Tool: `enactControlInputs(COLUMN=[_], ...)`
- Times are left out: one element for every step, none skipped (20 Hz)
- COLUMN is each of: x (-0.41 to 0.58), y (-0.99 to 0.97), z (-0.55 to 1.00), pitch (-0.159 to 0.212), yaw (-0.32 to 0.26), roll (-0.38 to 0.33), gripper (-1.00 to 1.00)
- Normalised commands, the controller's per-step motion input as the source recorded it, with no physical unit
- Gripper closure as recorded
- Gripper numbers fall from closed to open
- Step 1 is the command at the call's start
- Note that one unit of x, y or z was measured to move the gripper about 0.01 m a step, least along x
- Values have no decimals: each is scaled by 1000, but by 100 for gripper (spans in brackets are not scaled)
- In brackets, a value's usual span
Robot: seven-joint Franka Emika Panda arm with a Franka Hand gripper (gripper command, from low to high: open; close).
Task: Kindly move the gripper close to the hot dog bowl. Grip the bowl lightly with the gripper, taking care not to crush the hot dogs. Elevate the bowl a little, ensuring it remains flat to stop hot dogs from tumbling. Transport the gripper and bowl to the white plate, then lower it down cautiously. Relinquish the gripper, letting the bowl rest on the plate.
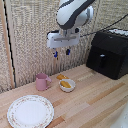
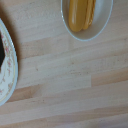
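The hot dog bowl (image 1: 67, 85) is a small white bowl on the wooden table, holding glossy orange-yellow hot dogs (image 1: 65, 84). In the wrist view the bowl (image 2: 102, 22) shows with the hot dogs (image 2: 82, 14) inside. Another orange piece (image 1: 61, 77) lies on the table just behind the bowl. The white plate (image 1: 30, 111) with a reddish floral rim lies near the front, at the exterior view's left; its rim (image 2: 10, 62) shows in the wrist view. My gripper (image 1: 61, 52) hangs well above the bowl, fingers apart and empty. A dark fingertip shows at the wrist view's left edge.
A pink mug (image 1: 42, 81) stands beside the bowl toward the exterior view's left. A black air fryer (image 1: 108, 52) stands at the exterior view's right on the table. A woven wall panel runs behind the table.
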Motion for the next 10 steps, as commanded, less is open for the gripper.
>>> enactControlInputs(x=[-186, -186, -186, -197, -197, -191, -183, -177, -169, -163], y=[-620, -637, -637, -631, -643, -649, -657, -669, -671, -671], z=[-163, -120, -120, -103, -103, -106, -111, -123, -131, -137], pitch=[0, 61, 61, 66, 68, 66, 63, 61, 57, 50], yaw=[-206, -183, -183, -185, -182, -180, -176, -172, -169, -167], roll=[38, 64, 64, 61, 60, 60, 61, 62, 62, 64], gripper=[-100, -100, -100, -100, -100, -100, -100, -100, -100, -100])
